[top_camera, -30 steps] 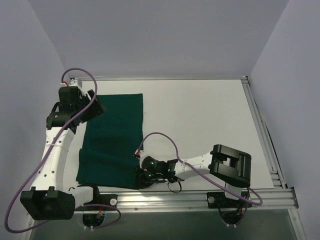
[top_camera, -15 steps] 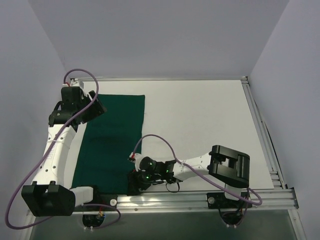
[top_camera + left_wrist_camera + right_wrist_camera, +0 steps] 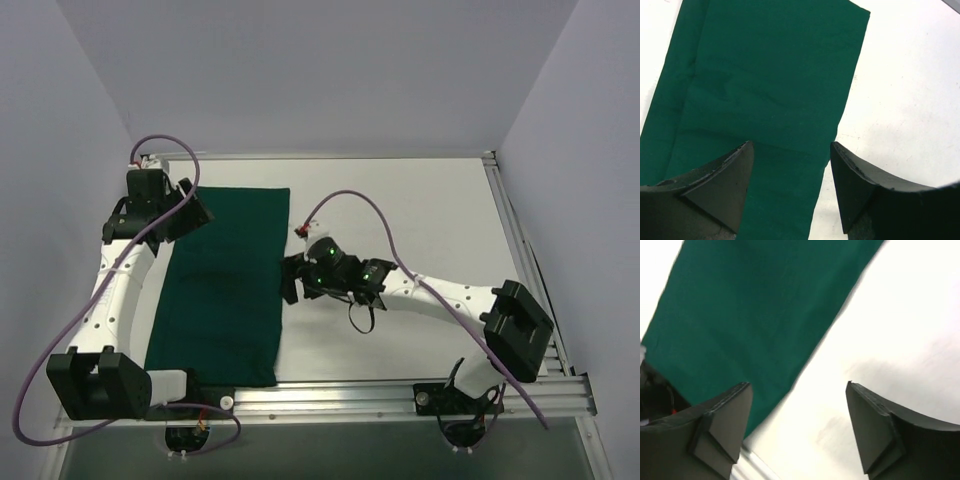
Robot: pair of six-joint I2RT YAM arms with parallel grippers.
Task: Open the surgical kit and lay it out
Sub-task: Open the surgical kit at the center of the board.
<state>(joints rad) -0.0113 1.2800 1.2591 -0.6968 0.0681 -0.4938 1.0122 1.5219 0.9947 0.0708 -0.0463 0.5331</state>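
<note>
step in hand, as judged: spreading the folded green cloth (image 3: 225,290) open across the table (image 3: 430,210).

finding: the cloth lies flat as a long folded rectangle on the left part of the table, running from the far edge to the near rail. no tray or tools show, and whether they lie inside the folds cannot be told.

left gripper (image 3: 195,218): jaws apart, holding nothing, poised over the cloth's far left end.

right gripper (image 3: 797,387): jaws apart, holding nothing. it sits at the cloth's right edge about midway along, one finger above the green and the other above bare table. contact with the cloth cannot be confirmed.

recommendation: pinch only the top layer at the free right edge, taking a shallow bite so the lower layers lie undisturbed. draw it to the right, low and slow, while the left gripper pins the far end against sliding. check for a crease before letting go.
</note>
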